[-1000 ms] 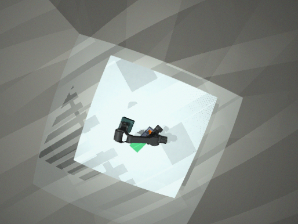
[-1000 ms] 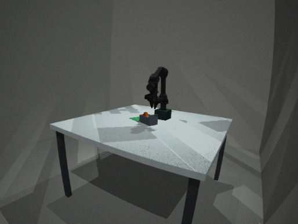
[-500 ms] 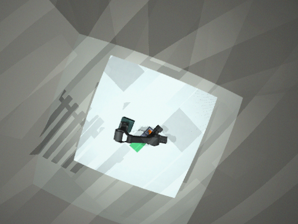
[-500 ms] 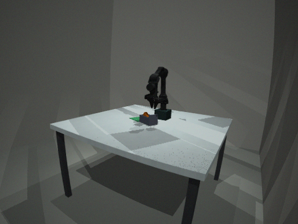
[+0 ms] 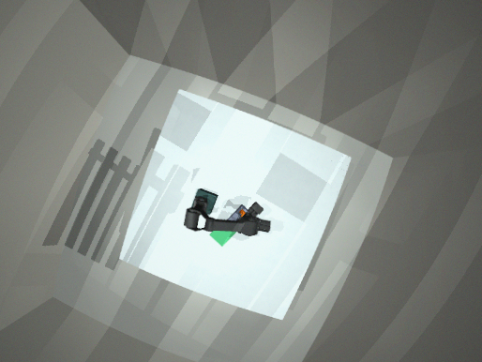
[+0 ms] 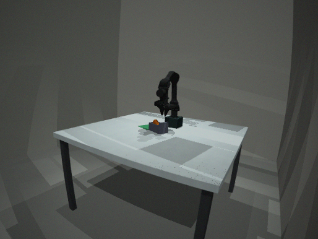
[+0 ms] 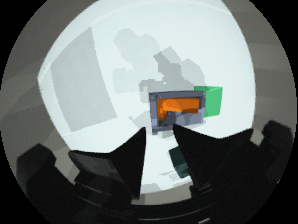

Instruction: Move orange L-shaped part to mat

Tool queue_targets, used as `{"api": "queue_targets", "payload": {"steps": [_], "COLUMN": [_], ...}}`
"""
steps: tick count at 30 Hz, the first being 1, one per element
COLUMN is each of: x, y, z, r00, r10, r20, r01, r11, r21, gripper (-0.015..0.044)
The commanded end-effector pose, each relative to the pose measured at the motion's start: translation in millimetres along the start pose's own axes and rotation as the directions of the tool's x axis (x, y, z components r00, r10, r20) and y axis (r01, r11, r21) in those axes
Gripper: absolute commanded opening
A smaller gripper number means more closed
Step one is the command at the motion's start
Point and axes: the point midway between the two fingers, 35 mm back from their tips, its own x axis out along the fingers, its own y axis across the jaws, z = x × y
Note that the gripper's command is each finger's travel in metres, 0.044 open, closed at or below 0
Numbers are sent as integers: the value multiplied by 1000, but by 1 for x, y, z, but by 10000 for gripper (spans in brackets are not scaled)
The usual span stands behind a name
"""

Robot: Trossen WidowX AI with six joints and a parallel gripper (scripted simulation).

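Note:
The orange L-shaped part (image 5: 243,214) (image 6: 156,122) (image 7: 182,104) is in the grey tray (image 6: 156,128) (image 7: 154,114). In the exterior view it is tilted, with its raised portion standing above the rim toward the mat side. In the wrist view its L-shaped end is at the left, and dark pocket floor shows below it. The green mat (image 5: 221,238) (image 6: 143,127) (image 7: 215,102) lies beside the tray, bare where visible. My gripper (image 6: 164,115) (image 7: 158,128) is open and empty, pointing down above the tray, clear of the part. The arm hides some of the tray and mat in the top view.
The arm's dark base block (image 5: 207,196) (image 6: 174,122) (image 7: 177,161) stands on the white table (image 5: 225,155) (image 6: 108,133) close to the tray. Shadows of the arm and other shapes fall across the table top.

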Motion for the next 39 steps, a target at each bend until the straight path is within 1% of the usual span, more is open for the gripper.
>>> {"api": "queue_targets", "payload": {"steps": [1,24,27,32,39], "x": [0,0,16,68,71], "y": [0,0,1,-1,-1], "z": [0,0,2,1,1], "r00": [1000,1000,1000,1000,1000], "r10": [0,0,0,-1,-1], "r20": [0,0,1,4,4], "r01": [0,0,0,1,1], "r11": [1000,1000,1000,1000,1000], "r21": [0,0,-1,-4,-4], "gripper": [180,180,180,180,180]}}
